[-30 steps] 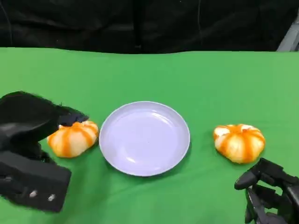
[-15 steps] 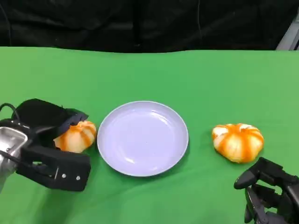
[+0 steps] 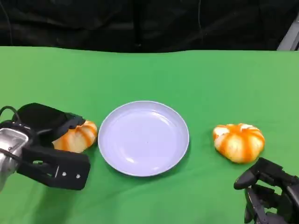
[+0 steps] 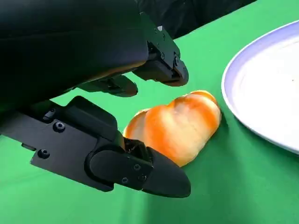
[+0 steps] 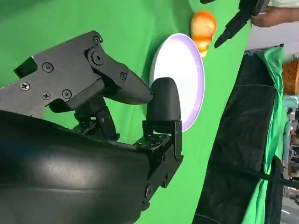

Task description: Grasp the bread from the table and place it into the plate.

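- Looking down from the head view, you see the left hand (image 3: pixel 49 140) at the near left of the green table (image 3: pixel 149 74), set around the left-hand bread (image 3: pixel 74 136).
- In the left wrist view, that bread (image 4: pixel 175 126) lies on the cloth between the upper fingers (image 4: pixel 159 65) and the lower thumb-side finger (image 4: pixel 140 170). The fingers are spread apart on either side of it. You cannot tell from these views whether any of them touches the bread.
- Note that this bread sits just beside the left rim of the lilac plate (image 3: pixel 182 154), with a narrow strip of green between them.
- The plate lies near the middle of the table.
- A second bread (image 3: pixel 238 142) rests right of the plate, apart from its rim.
- The right hand (image 3: pixel 268 193) sits at the near right corner, just nearer than the second bread. Its fingertips (image 5: pixel 121 86) stand close together, holding nothing.
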`<state>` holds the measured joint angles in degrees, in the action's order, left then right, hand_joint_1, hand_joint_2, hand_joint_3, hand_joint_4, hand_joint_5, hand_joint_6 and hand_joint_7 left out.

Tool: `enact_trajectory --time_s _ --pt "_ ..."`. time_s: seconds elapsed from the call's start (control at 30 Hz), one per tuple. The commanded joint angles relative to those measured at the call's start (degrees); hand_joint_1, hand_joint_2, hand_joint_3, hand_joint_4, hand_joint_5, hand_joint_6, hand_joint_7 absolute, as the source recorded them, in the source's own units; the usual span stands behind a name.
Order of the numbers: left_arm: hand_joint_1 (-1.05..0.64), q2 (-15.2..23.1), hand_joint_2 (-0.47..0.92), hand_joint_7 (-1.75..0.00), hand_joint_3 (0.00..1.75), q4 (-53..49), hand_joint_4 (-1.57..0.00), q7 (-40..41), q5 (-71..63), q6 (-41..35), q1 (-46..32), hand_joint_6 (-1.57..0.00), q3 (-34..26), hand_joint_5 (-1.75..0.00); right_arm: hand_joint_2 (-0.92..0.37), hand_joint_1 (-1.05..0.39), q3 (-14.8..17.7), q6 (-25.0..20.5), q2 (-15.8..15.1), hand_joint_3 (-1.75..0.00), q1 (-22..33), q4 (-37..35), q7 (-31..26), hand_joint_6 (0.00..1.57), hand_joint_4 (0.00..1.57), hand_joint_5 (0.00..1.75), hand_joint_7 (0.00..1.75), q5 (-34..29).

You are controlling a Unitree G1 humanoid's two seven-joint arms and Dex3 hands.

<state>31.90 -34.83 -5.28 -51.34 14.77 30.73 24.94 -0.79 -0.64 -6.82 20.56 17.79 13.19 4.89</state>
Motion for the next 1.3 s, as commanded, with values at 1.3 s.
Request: enact_trajectory --time_s 1.3 --pt "-0.69 -5.74 0.92 -0.01 0.17 -22.39 -0.46 5.50 1.86 -3.13 10.65 -0.43 5.61 -0.02 -0.70 -0.09 0.48 -0.15 -0.34 -0.99 0.27 1.22 0.18 0.61 0.73 1.75 1.62 0.81"
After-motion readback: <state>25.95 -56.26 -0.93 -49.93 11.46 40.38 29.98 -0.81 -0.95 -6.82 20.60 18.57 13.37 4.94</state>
